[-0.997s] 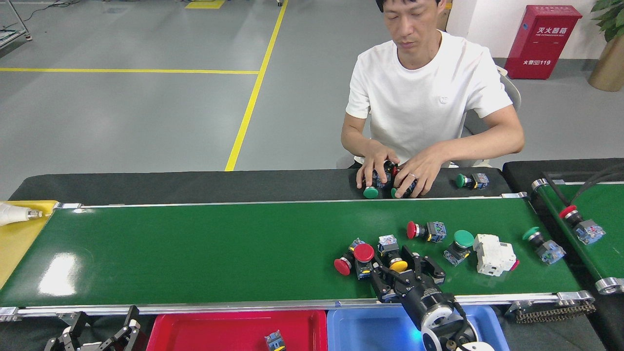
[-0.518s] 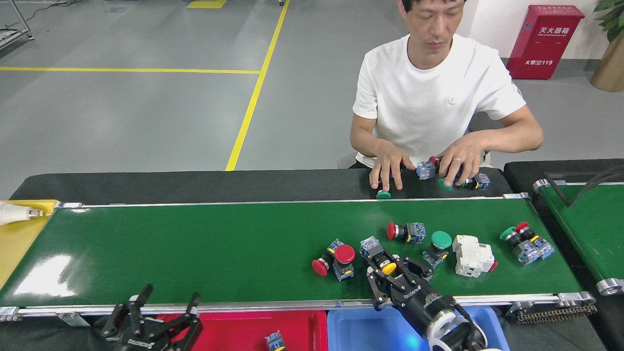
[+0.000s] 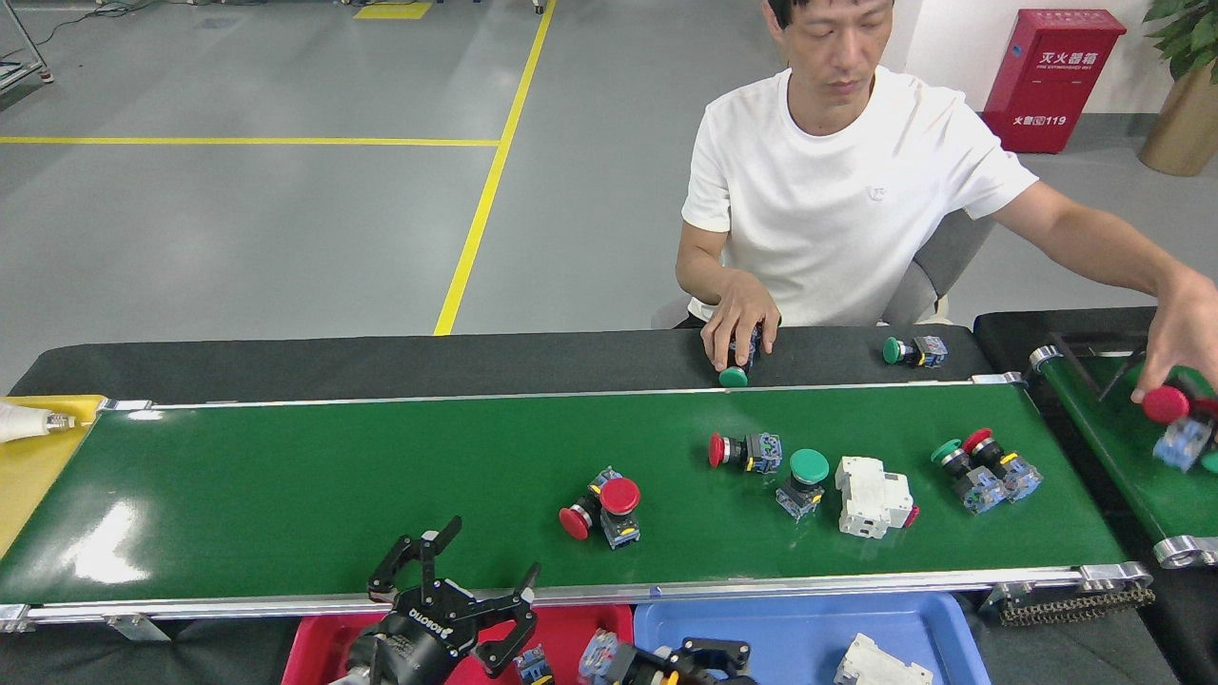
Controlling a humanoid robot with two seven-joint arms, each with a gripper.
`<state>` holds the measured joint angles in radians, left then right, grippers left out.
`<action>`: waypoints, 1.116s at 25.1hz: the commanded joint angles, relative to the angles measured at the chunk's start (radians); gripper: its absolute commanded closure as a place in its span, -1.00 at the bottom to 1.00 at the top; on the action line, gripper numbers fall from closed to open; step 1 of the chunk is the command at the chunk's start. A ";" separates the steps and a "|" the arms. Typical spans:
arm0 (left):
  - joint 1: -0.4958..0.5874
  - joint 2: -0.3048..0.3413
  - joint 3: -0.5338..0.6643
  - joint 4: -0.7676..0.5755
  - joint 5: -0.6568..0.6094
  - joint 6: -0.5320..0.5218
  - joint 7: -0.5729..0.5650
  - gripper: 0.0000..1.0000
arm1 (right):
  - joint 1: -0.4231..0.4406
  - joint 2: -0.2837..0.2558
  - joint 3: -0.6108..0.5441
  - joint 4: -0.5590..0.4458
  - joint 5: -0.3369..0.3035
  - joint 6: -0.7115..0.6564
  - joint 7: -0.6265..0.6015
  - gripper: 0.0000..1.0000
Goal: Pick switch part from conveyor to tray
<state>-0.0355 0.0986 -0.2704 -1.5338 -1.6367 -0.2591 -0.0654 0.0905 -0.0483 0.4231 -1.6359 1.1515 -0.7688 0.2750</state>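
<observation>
The conveyor [image 3: 333,476] is a long glossy green belt across the view. Several switch parts lie on its right half: two red-capped ones [image 3: 601,504], a red one [image 3: 742,450], a green one [image 3: 804,476], and a green and red pair [image 3: 985,466]. My right gripper [image 3: 666,668] is at the bottom edge, over the seam between the red tray [image 3: 314,639] and the blue tray [image 3: 780,633], shut on a yellow-capped switch part [image 3: 598,656]. My left gripper [image 3: 455,573] hangs open and empty over the belt's near rail, left of the red-capped pair.
A white breaker [image 3: 871,495] lies on the belt and another [image 3: 880,666] in the blue tray. A person sits behind, one hand [image 3: 737,328] on a green switch, the other [image 3: 1180,342] holding a red one over the short right belt [image 3: 1123,442]. A small part [image 3: 533,664] lies in the red tray.
My right gripper lifted the yellow-capped part off the belt and drew back over the trays. My left gripper moved right. Belt parts drifted left. The person's hand reached to the right belt.
</observation>
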 commanded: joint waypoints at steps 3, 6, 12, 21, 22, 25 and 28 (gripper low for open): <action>-0.023 -0.010 -0.006 0.008 -0.005 0.001 -0.002 -1.00 | -0.008 0.030 0.014 -0.004 0.016 -0.017 0.062 -0.92; -0.038 -0.013 -0.027 0.012 -0.003 0.001 -0.010 -1.00 | -0.023 0.042 0.006 -0.004 0.016 -0.017 0.064 -0.93; -0.110 -0.019 -0.046 0.092 -0.003 0.004 -0.016 -1.00 | -0.071 0.091 -0.214 -0.028 0.005 0.000 0.056 -0.89; -0.178 -0.019 -0.001 0.202 0.000 0.003 -0.007 -0.86 | -0.051 0.140 -0.662 -0.030 0.007 0.138 -0.062 -0.77; -0.178 -0.020 0.007 0.213 0.005 0.001 -0.005 -0.77 | -0.038 0.139 -0.673 -0.030 0.010 0.187 -0.063 -0.78; -0.176 -0.019 0.042 0.238 0.012 -0.005 0.073 -0.13 | -0.020 0.130 -0.673 -0.025 0.025 0.365 -0.082 -0.79; -0.176 -0.020 0.049 0.239 0.012 0.000 0.085 0.97 | 0.008 0.127 -0.669 -0.024 0.089 0.402 -0.086 -0.82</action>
<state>-0.1976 0.0747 -0.2266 -1.2864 -1.6269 -0.2625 -0.0038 0.1020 0.0853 -0.2470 -1.6496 1.2274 -0.4134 0.2014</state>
